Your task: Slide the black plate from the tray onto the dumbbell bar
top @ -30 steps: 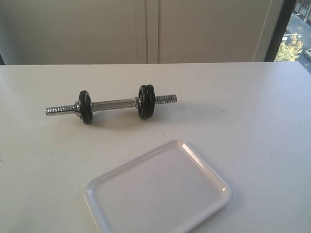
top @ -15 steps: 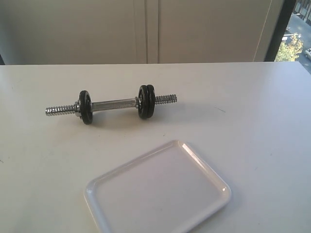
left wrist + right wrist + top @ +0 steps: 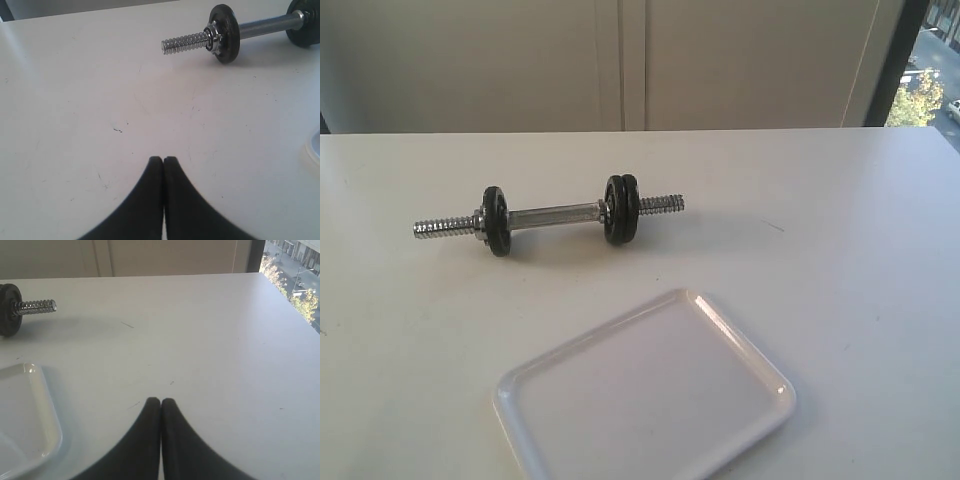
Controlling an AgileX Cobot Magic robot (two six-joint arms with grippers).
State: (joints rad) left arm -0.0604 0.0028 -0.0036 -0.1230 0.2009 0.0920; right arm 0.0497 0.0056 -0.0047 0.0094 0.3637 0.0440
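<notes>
Quietly, both claws closed

From where I stand, the left gripper (image 3: 163,160) has its dark fingers pressed together with nothing between them, and the right gripper (image 3: 160,401) looks just the same. The dumbbell bar (image 3: 555,215) lies across the white table (image 3: 840,220), beyond the tray (image 3: 645,390) and apart from it. One black plate (image 3: 496,220) sits toward the bar's left end. A pair of black plates (image 3: 621,209) stands touching toward its right end, threaded chrome poking out past both
</notes>
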